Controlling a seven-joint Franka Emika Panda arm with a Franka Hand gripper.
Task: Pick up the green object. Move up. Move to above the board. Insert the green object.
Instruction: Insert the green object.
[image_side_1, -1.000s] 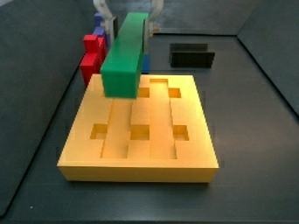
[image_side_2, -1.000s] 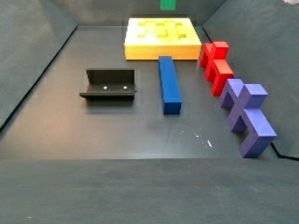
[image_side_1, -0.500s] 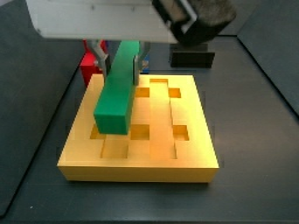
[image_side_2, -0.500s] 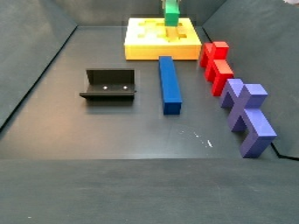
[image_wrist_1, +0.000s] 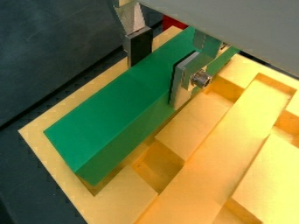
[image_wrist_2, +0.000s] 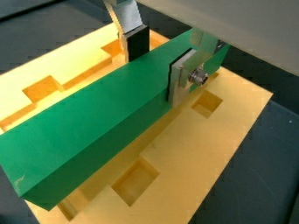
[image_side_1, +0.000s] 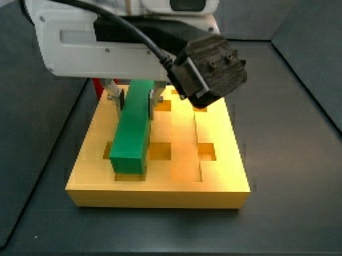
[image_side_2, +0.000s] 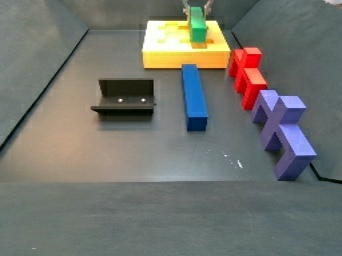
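One green object (image_side_1: 132, 128) lies low over the board (image_side_1: 214, 183), its near end down by a square hole. The gripper (image_wrist_1: 163, 59) sits above the board, its two fingers (image_wrist_2: 184, 74) clamped on the bar's sides. Beyond the board lie one blue bar (image_side_2: 194, 94), one fixture (image_side_2: 126, 97), one red piece (image_side_2: 247, 74) and one purple piece (image_side_2: 283, 127).

Both wrist views look steeply down, very close, at the gripper (image_wrist_1: 160, 59) clamping the green object (image_wrist_1: 122, 109) over the board (image_wrist_2: 222, 136). A side view sits near the board (image_side_1: 160, 185), looking down along it. A side view faces it from far across the floor, board (image_side_2: 167, 55) distant. All share the board.
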